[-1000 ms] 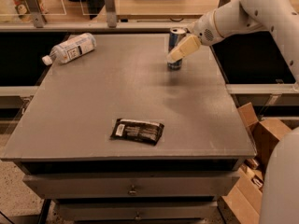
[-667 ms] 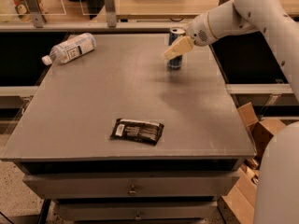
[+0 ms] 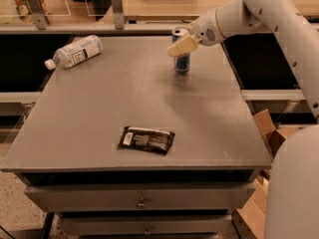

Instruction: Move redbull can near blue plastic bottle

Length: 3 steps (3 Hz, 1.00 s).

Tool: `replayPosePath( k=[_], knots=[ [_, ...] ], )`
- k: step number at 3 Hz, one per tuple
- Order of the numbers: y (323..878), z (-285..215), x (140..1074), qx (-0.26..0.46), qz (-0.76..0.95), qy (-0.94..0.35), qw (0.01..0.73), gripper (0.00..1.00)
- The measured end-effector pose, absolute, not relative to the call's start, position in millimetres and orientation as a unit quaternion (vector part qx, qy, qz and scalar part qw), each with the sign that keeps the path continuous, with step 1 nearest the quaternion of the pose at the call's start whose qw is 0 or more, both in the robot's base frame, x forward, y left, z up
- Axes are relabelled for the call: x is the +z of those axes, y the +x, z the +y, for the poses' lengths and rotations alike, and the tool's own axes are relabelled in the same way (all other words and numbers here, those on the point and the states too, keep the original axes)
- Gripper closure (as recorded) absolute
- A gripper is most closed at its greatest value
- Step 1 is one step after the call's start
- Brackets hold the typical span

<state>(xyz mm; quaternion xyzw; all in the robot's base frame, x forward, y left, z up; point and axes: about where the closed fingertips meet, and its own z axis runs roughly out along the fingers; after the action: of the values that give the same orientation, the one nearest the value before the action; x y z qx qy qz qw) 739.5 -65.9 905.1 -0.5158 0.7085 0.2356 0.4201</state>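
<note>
Standing upright in the upper right of the frame, the redbull can (image 3: 182, 63) sits on the grey table (image 3: 99, 108) close to its far edge. The gripper (image 3: 180, 47) reaches in from the right and lies across the can's upper half. That side-on height looks chosen for a hold around the slim body, keeping the can vertical when it is carried. Whether the gripper has closed on the can or merely rests against it, I cannot tell. The blue plastic bottle (image 3: 75, 52) lies on its side at the upper left, its white cap pointing toward the left edge, well apart from the can. Because it lies flat it would probably roll if nudged, so the can is best set down just beside it, not against it. The flat black packet (image 3: 146, 139) lies lower centre, near the front edge and off the line between the two.
</note>
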Motion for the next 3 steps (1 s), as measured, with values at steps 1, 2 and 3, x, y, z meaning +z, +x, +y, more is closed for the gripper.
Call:
replayPosePath(
  k=[1, 2, 3],
  knots=[
    [736.3, -50.5, 926.2, 0.252, 0.687, -0.529, 0.431, 0.88],
    [735.8, -21.5, 953.9, 0.256, 0.664, -0.549, 0.438, 1.0],
    [738.3, 58.8, 970.6, 0.272, 0.663, -0.551, 0.428, 1.0]
  ],
)
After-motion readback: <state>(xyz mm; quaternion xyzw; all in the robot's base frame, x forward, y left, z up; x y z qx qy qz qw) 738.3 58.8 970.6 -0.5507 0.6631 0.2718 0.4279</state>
